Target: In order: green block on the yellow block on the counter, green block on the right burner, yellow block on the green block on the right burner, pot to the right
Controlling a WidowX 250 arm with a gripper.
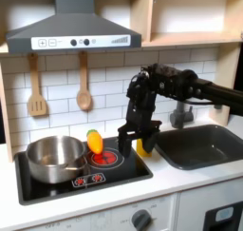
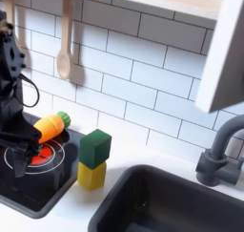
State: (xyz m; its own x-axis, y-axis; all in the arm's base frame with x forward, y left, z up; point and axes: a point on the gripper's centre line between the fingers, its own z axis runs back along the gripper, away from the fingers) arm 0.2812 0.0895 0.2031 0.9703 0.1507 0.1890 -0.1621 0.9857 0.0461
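In the second exterior view the green block sits on top of the yellow block on the pale counter, beside the hob. My gripper hangs at the second exterior view's left, over the right burner, apart from the stack. In the first exterior view the gripper stands open with nothing held, and a bit of the yellow block shows behind it. The silver pot rests on the left part of the hob, next to the right burner.
An orange-and-green carrot toy lies at the back of the right burner. The dark sink basin with a grey faucet is beside the block stack. Wooden utensils hang on the tiled wall.
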